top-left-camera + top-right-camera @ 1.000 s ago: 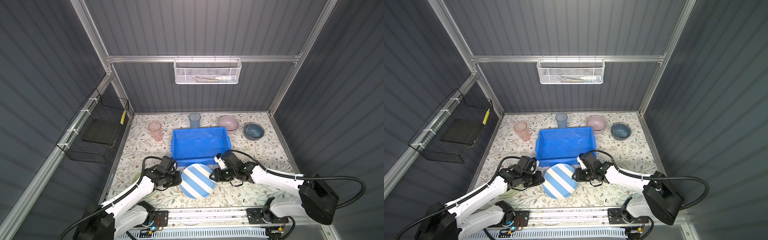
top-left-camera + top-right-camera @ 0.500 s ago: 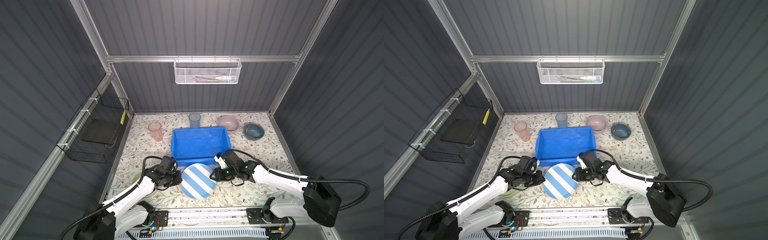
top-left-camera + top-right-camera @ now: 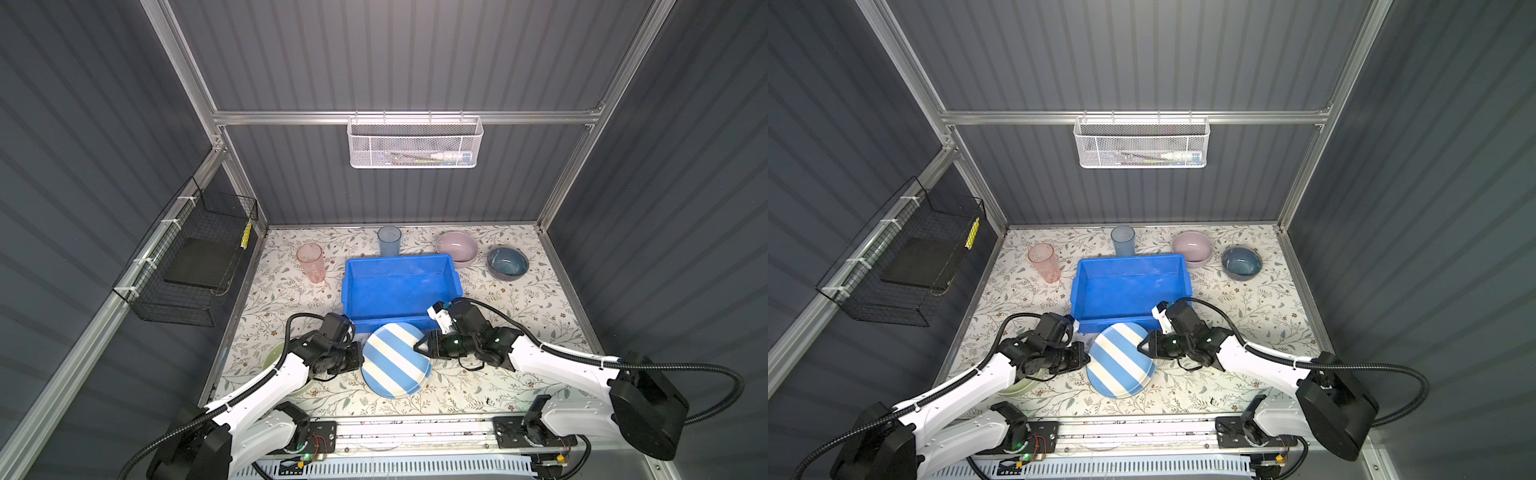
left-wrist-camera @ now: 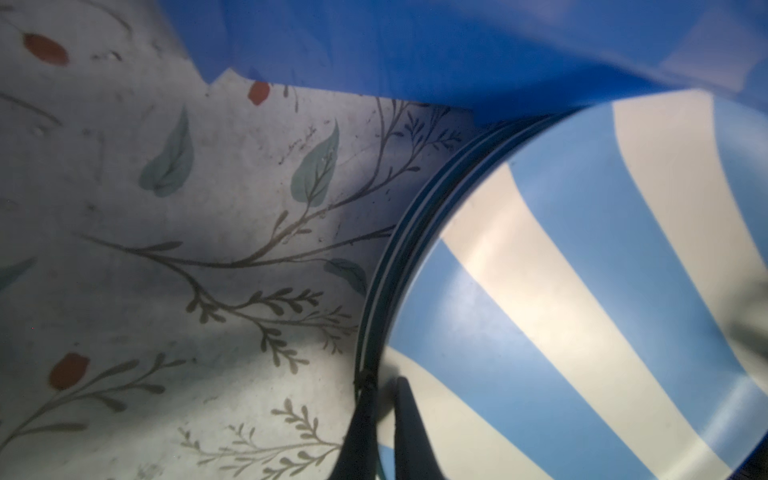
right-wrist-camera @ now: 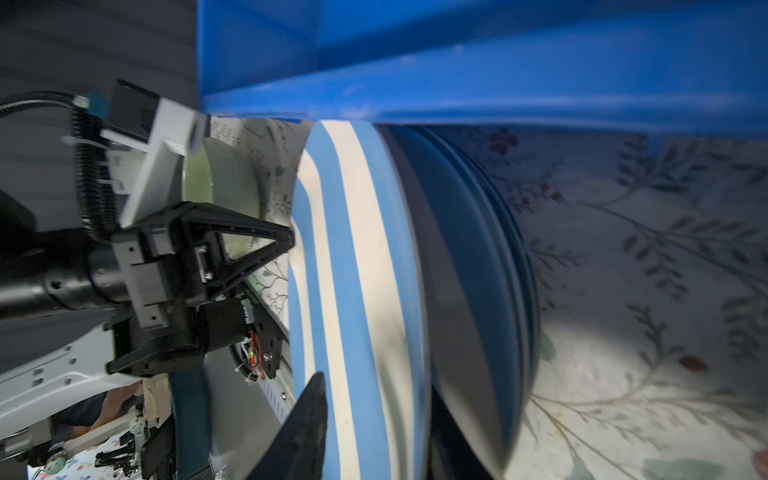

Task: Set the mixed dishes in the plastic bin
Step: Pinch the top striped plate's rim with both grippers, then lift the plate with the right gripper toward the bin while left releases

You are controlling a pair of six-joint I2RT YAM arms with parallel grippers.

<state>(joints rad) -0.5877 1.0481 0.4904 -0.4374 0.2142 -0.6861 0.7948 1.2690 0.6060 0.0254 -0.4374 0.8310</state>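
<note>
Grey-panelled booth, floral-papered bench (image 3: 519,299). Found the blue-white striped plate (image 3: 395,361) atop other plates (image 4: 388,257), outside the blue plastic bin (image 3: 399,291), far edge at its near wall. Noted left fingers (image 4: 407,424) pinched shut on the plate rim. Right fingers (image 5: 305,424) straddling the opposite rim, still closing, not yet clamped. Judged step: two-armed pickup. Needed next: firm right grip, level lift over the lip.

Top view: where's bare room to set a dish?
Free: the floor of the bright blue plastic bin; the floral mat left of it, up to the translucent pink tumbler; the mat right of it, up to the dark-blue bowl. Crowded: the bin's near edge, where left pincer and right pincer flank the blue-and-white striped round plate.
</note>
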